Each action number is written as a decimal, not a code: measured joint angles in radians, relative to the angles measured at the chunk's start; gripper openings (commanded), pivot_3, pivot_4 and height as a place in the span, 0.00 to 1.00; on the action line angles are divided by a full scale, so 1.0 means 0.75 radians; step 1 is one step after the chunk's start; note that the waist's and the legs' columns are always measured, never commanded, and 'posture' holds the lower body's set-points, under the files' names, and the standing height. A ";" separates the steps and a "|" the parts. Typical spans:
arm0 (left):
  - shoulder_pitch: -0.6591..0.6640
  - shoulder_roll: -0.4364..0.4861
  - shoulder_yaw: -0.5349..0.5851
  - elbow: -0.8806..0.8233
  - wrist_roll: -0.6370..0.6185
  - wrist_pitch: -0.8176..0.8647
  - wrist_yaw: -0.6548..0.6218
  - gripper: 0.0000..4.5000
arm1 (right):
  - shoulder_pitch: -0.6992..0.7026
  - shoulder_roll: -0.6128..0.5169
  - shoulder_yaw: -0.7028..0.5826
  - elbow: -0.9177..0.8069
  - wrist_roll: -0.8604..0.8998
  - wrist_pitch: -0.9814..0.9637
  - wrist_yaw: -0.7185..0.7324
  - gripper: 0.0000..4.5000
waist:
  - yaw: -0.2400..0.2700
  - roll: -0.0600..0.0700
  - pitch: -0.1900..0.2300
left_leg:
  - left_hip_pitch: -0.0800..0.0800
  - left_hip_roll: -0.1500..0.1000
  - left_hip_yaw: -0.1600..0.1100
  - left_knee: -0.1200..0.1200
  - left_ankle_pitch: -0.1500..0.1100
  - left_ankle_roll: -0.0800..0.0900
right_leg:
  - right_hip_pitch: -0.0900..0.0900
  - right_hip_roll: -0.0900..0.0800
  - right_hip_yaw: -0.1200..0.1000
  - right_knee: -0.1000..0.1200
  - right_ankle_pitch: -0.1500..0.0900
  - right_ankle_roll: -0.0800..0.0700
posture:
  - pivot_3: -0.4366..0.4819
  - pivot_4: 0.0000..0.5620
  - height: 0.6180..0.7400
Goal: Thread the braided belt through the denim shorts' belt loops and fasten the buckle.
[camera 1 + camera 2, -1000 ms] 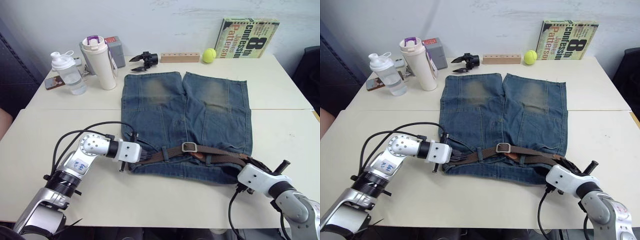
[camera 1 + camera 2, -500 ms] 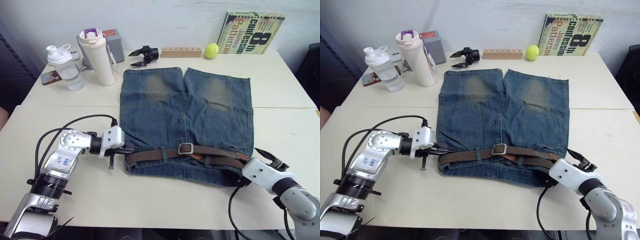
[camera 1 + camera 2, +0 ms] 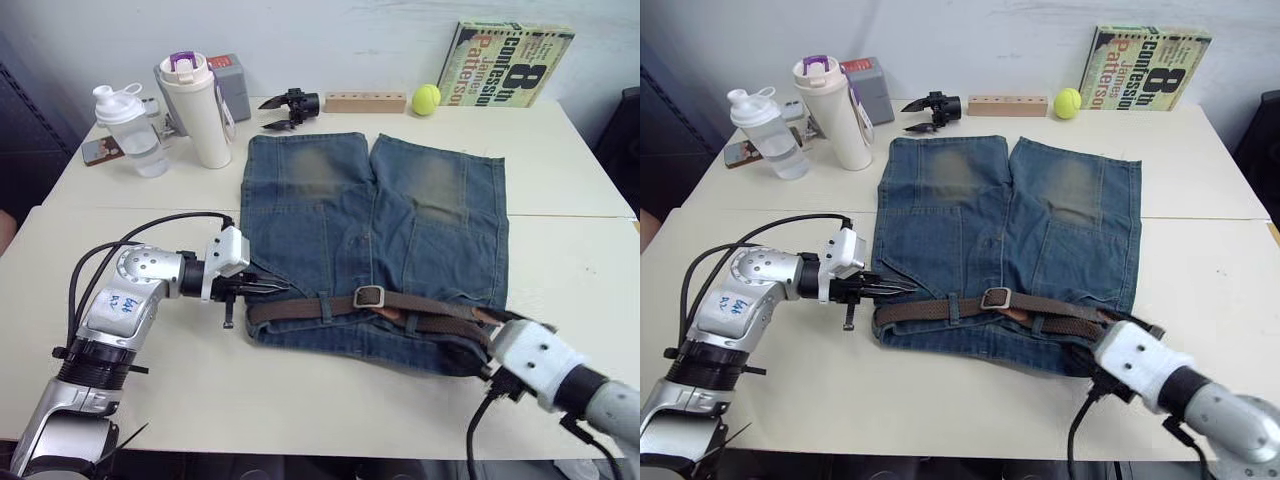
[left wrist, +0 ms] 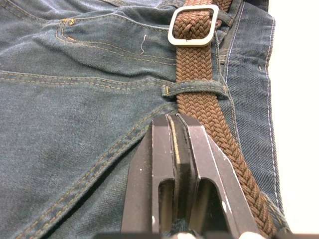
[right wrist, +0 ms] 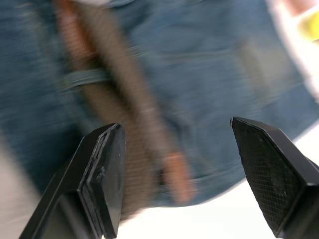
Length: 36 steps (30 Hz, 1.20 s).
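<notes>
head views: the braided belt (image 3: 400,306) lies through the belt loops (image 3: 327,306) on the denim shorts (image 3: 370,240), buckle (image 3: 369,296) seemingly fastened; we judge only checking remains.
left wrist: our left gripper (image 4: 174,124) is closed, empty.
right wrist: our right gripper (image 5: 174,164) gapes wide, empty.

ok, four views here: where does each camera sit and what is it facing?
Left eye: head, looking down over the table at the denim shorts; both arms show.
Right eye: same head, same scene; shares the buckle with the left wrist view.
Left wrist: on the left arm, along the shut left end effector, facing the braided belt and a belt loop.
Right wrist: on the right arm, between the open right end effector fingers, facing belt and denim.
</notes>
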 measured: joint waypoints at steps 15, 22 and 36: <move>0.016 -0.002 0.001 -0.061 0.000 0.045 0.027 0.00 | 0.079 0.093 0.323 0.076 -0.656 -0.448 -0.470 0.79 | 0.001 0.000 0.000 | 0.000 0.000 0.001 0.000 0.001 -0.002 | -0.002 0.000 0.002 0.001 0.000 0.000 | 0.48 0.27 0.32; 0.011 -0.003 -0.001 -0.059 0.000 0.050 0.024 0.00 | 0.183 0.177 0.482 0.185 -0.924 -0.564 -0.584 0.61 | 0.000 0.000 0.000 | 0.000 0.001 0.003 0.001 0.001 -0.002 | -0.003 0.000 0.003 0.002 0.000 0.000 | 0.48 0.27 0.32; 0.004 -0.005 -0.002 -0.060 0.000 0.066 0.018 0.00 | 0.135 0.224 0.389 0.235 -1.000 -0.554 -0.606 0.61 | 0.000 -0.001 0.000 | -0.001 0.001 0.003 0.002 0.001 -0.003 | -0.006 0.000 0.005 0.006 0.000 -0.001 | 0.48 0.27 0.32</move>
